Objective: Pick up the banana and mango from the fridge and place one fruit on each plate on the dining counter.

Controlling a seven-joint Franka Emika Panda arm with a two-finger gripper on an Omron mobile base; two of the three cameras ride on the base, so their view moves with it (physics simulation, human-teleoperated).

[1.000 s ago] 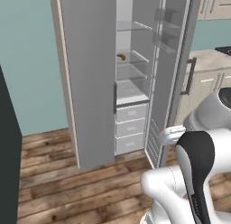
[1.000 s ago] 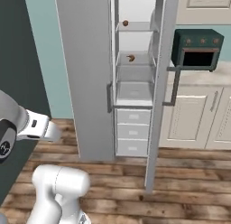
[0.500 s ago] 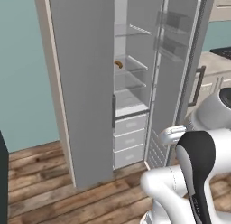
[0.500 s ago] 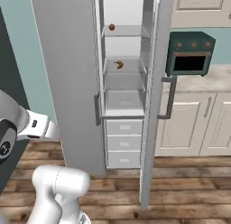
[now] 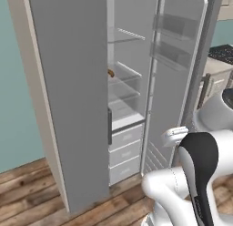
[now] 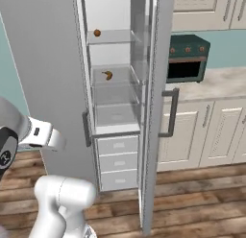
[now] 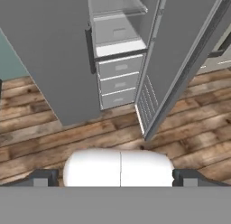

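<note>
Left base view: fridge (image 5: 73, 84), tall, grey, left door shut, right door (image 5: 175, 70) swung open with clear bins on its inner face; white interior with glass shelves and three drawers (image 5: 125, 152) below; a small brown-yellow fruit (image 5: 110, 73), likely the banana, on a middle shelf at the closed door's edge; wooden floor (image 5: 27, 193) in front. Right base view: same fridge (image 6: 48, 64), open door (image 6: 156, 102) seen edge-on; mango (image 6: 97, 33), small, round, orange-brown, on the upper shelf toward the left; banana (image 6: 107, 75), curved, brown-yellow, on the shelf below, left of centre; cream cabinets (image 6: 202, 131) to the right, their surface (image 6: 216, 81) carrying a dark green toaster oven (image 6: 186, 58). Hand view: pincer (image 7: 115, 178) released, jaws spread wide and holding nothing, dark fingertips (image 7: 45, 177) at the lower corners; it looks down at the fridge drawers (image 7: 116, 81) and plank floor (image 7: 90, 137), well short of the shelves.
</note>
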